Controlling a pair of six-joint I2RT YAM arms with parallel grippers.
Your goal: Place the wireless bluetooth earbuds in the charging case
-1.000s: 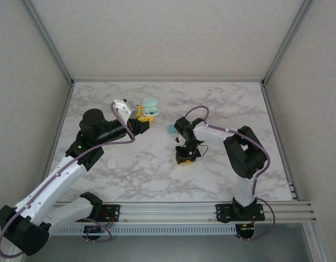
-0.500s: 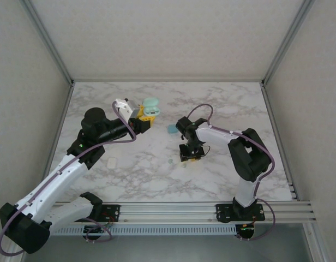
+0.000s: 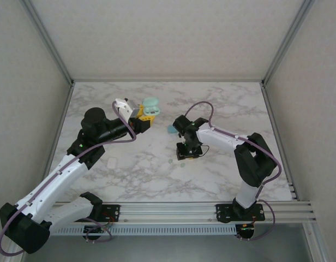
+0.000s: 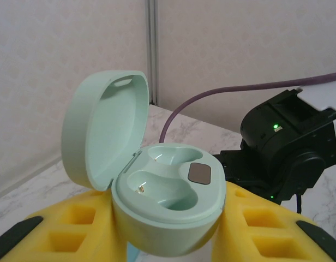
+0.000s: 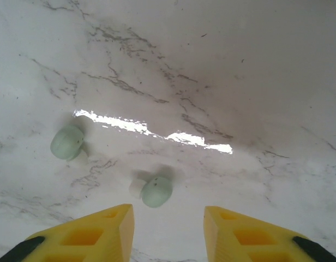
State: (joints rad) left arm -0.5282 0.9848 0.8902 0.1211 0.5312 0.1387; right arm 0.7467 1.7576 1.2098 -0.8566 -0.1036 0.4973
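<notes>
**Inspector:** Left gripper (image 3: 145, 115)?

**Assistant:** Fingers closed on the case (image 4: 171, 218), clamping its lower body from both sides. The case is upright and raised off the table (image 3: 222, 109). Its lid (image 4: 102, 125) is hinged back and both wells stand empty.

**Inspector:** Right gripper (image 5: 167, 213)?

**Assistant:** Jaws apart, nothing held. It points down at the marble near mid-table.

**Inspector:** The buds?

**Assistant:** Two, pale mint, both lying on the table. The first bud (image 5: 156, 191) sits just beyond the gap between the yellow fingers, touching neither. The second bud (image 5: 67, 143) lies farther out, toward the left of the wrist view, well apart from the first.

**Inspector:** Anything else?

**Assistant:** A teal object (image 3: 172, 129) lies just behind the right gripper. A small white object (image 3: 112, 162) lies beside the left arm.
</notes>
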